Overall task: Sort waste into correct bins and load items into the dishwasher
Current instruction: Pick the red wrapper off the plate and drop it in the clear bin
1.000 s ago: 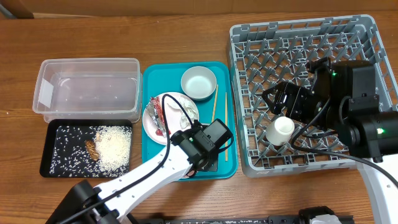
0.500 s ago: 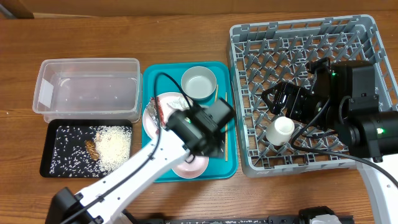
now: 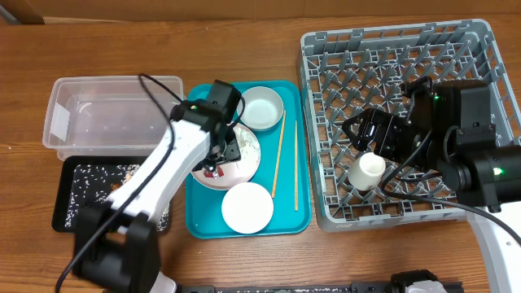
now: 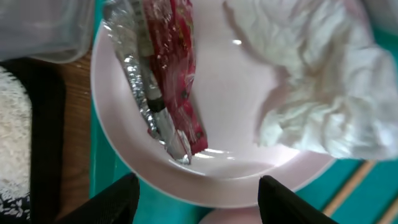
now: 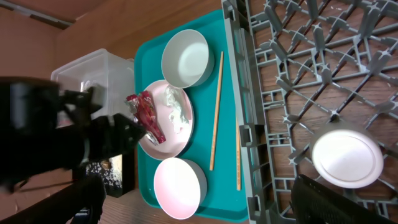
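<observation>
The left arm has swung across. A second ago it hung low over the near end of the teal tray [image 3: 195, 221]; now the left hand [image 3: 216, 155] is up over the large plate [image 3: 244, 163], and the small white bowl [image 3: 247, 207] it was covering lies in plain sight. The right side hasn't budged.

From overhead, the white cup [image 3: 368, 171] stands in the grey dish rack [image 3: 391, 49], with the right hand [image 3: 362, 134] parked just beside it. The bowls [image 3: 260, 107] and both chopsticks [image 3: 279, 159] are on the teal tray. The clear tub [image 3: 114, 114] looks empty. The black tray [image 3: 73, 195], partly under the arm, shows scattered rice.

On the left wrist camera, the fingers [image 4: 121, 196] stand apart with nothing between them, poised at the plate's near rim. The red-and-white wrapper [image 4: 171, 68] lies on the plate to one side and the crumpled napkin [image 4: 311, 81] on the other.

On the right wrist camera, the fingers are spread wide and empty. The cup sits upside down among the pegs below, and the tray's load is spread out beyond the rack wall.

So the scraps aren't binned yet and one item is racked. My read is that the wrapper and napkin are next, then the plate, both bowls and the chopsticks, so most of the loading is ahead.
</observation>
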{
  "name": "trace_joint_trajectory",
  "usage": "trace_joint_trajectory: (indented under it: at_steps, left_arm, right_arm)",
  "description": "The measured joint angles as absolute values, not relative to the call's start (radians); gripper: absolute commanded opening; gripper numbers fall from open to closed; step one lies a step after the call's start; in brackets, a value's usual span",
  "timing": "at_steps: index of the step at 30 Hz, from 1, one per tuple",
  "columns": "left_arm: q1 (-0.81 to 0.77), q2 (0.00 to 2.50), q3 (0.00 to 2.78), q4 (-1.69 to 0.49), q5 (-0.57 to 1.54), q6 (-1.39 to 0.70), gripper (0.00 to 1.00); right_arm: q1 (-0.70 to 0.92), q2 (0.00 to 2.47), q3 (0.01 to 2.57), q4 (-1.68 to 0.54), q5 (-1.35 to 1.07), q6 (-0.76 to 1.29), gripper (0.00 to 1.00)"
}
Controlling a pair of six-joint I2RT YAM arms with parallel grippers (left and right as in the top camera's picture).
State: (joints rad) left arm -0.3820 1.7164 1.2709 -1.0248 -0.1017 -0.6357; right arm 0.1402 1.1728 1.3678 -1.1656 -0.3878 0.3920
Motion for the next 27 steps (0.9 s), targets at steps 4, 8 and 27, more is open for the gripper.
trace_joint_trajectory:
  at_steps: [4, 8, 27]
  left_arm:
    - [-0.384, 1.816, 1.264, -1.023, -0.12, -0.621, 0.56]
    - [-0.384, 1.877, 1.262, -1.016, -0.147, -0.621, 0.52]
    - [-0.34, 1.88, 1.358, -1.161, -0.216, -0.609, 0.04]
  right_arm:
    - [0.14, 1.173, 1.368, -1.169, -0.388, 0.392, 0.98]
    - [0.14, 1.173, 1.368, -1.174, -0.388, 0.392, 0.98]
    - [0.14, 1.173, 1.368, -1.205, -0.383, 0.392, 0.98]
